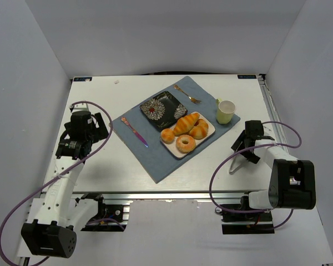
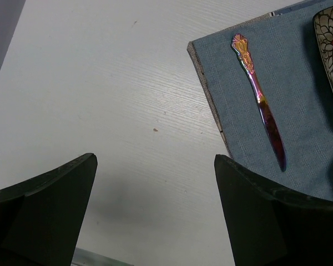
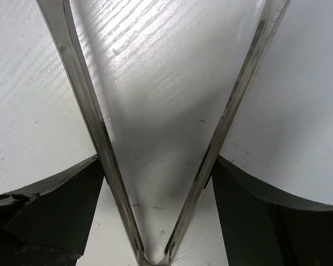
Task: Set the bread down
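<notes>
The bread, a small golden ring with a pale-rimmed hole, lies at the near end of a white tray on the blue mat. My right gripper is right of the mat, low over the table. In the right wrist view it is open around metal tongs, whose two arms spread in a V and hold nothing. My left gripper is left of the mat. In the left wrist view it is open and empty over bare table.
The tray also holds two long rolls and a small round bun. A black floral plate, an iridescent knife, a fork and a pale green cup lie on or beside the mat.
</notes>
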Controlling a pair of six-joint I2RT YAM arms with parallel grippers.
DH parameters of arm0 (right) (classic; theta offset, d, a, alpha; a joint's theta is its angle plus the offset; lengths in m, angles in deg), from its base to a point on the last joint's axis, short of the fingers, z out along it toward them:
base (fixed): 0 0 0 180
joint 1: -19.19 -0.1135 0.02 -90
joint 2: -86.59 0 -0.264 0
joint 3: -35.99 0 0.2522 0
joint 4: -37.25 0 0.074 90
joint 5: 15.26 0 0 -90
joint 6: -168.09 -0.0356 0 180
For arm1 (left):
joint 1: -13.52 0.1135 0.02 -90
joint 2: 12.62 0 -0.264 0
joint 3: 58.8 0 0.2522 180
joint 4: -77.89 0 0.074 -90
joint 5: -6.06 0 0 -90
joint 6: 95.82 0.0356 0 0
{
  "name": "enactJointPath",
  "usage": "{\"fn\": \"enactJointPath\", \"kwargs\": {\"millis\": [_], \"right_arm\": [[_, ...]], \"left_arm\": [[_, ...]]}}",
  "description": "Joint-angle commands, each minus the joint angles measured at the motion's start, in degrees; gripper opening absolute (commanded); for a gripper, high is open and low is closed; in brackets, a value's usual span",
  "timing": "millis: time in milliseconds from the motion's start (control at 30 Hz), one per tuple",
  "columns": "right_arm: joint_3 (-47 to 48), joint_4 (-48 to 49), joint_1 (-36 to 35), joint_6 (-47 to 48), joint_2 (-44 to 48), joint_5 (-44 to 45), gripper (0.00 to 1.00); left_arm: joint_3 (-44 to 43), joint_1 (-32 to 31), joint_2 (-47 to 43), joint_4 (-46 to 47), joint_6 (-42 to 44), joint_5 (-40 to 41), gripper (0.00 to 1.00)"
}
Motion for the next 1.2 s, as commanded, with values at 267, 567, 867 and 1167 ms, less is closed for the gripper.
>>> {"fn": "enactJointPath", "kwargs": {"millis": [267,567,867,1167], "right_arm": [[-2.17,0.72,0.61,-6.67,-1.94,-1.40,0.84],[-1.90,0.54,0.61,-5.61,-3.17,-1.31,0.72],[2.48,-6.13,0.61,-1.31,3.66,-0.52,0.69],[10.30,-18.08,0.61,2.82,12.46,0.28,0.69]], "left_arm": [[0.02,-0.13,-1.36,-1.35,0.84,1.35,0.98],[-0.16,-0.13,-1.18,-1.35,1.28,1.88,0.98],[-0.60,-0.13,-1.01,-1.43,1.28,1.36,0.98],[-1.30,-0.13,-0.56,-1.70,1.11,0.13,0.98]]}}
